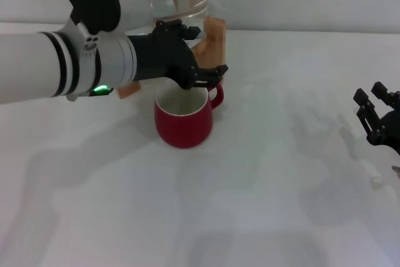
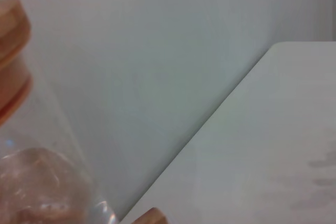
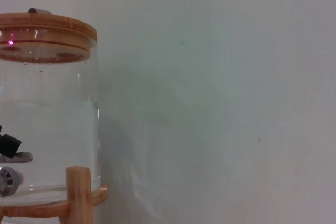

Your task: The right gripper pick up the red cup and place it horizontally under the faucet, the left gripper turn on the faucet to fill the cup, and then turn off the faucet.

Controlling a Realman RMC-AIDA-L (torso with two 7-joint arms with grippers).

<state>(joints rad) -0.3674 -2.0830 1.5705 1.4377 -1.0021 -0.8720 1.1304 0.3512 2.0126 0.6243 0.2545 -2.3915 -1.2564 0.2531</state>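
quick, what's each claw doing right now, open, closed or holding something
Left claw: above the red cup, at the jug's tap; open.
Right claw: open, holding nothing, parked at the table's right edge.

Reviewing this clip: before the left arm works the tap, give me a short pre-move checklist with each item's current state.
1. Red cup upright on the table, in front of the water jug: ok.
2. Cup directly below the spout: cannot tell, the left gripper hides the faucet.
3. Left gripper at the faucet, above the cup's rim: ok.
4. Left gripper's hold on the lever: none.
5. Right gripper off at the table's right edge, apart from the cup: ok.
6. Water in the jug: ok.
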